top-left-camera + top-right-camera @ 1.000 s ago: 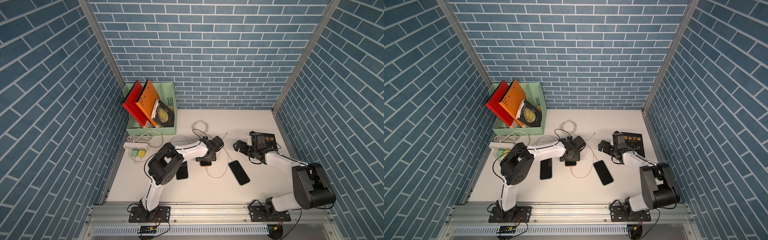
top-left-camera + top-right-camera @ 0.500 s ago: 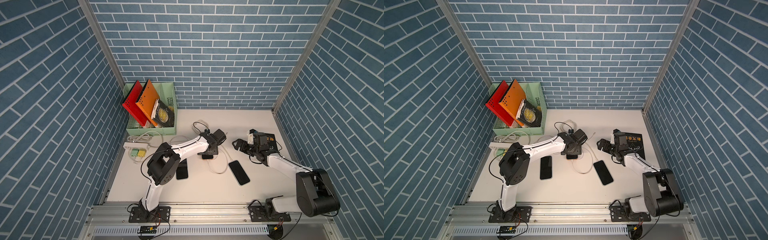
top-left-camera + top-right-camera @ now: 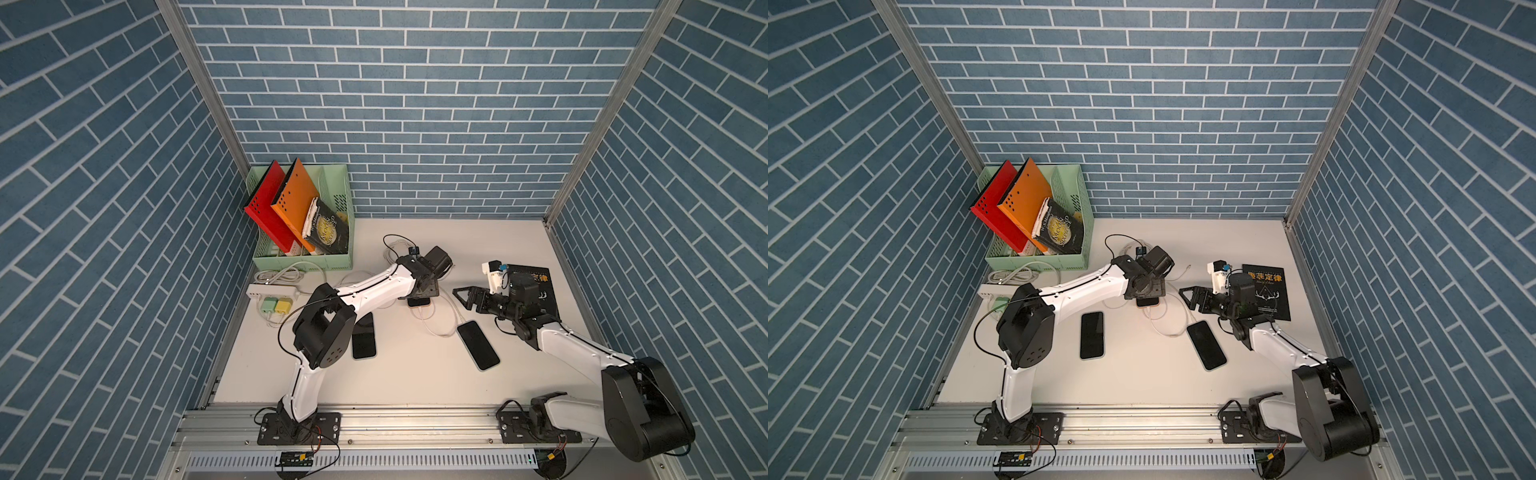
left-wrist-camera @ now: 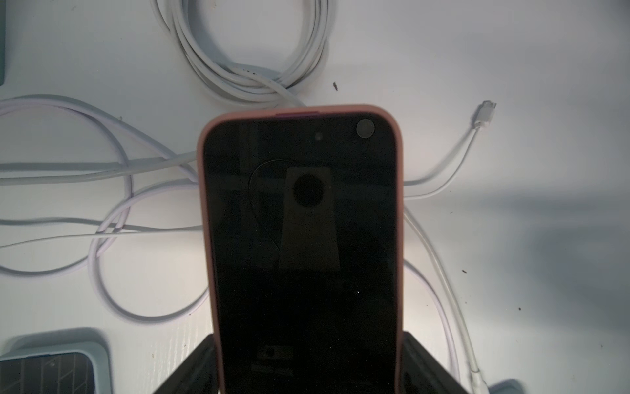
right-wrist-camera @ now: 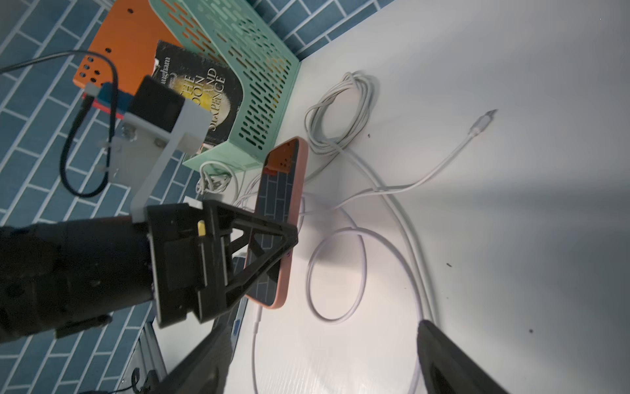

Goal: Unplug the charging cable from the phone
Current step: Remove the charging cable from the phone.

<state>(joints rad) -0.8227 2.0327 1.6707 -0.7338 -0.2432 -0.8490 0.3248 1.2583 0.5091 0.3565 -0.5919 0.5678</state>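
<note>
Phone (image 4: 303, 238), pink case and dark screen, is held above mid-table. The L gripper (image 4: 306, 358) pinches it across its width, fingers (image 4: 191, 371) pressed on both long edges near the plug end. It hangs clear of the table (image 3: 415, 374).

Changes vs a sec ago:
- L arm has stretched further out and carried the phone toward the back wall, away from the base rail. In both top views only the phone's near end shows from under the wrist.
- R gripper (image 3: 462, 299) has slid in from the black book (image 3: 536, 286) side. It's now near the phone but apart from it. Its fingers (image 5: 450, 358) are spread w/ nothing between them, a bit narrower than before.

The charging cable (image 5: 255, 341) is a white lead leaving the phone's near end. In the R wrist view the plug looks still seated, so the unplug isn't done yet. Don't mix it up w/ the loose lead (image 4: 485, 111), whose bare connector lies on the table beyond the phone, or w/ the coiled cable (image 4: 255, 68) further back.

My read: L is the anchor and has moved the phone to where R can reach it, and R is lining up on the plug. Next move prob. calls for R to drop to the plug body, close on it and pull straight along the phone's long axis while L holds firm. Main risks are grabbing the wrong strand in that tangle, or an angled pull.
</note>
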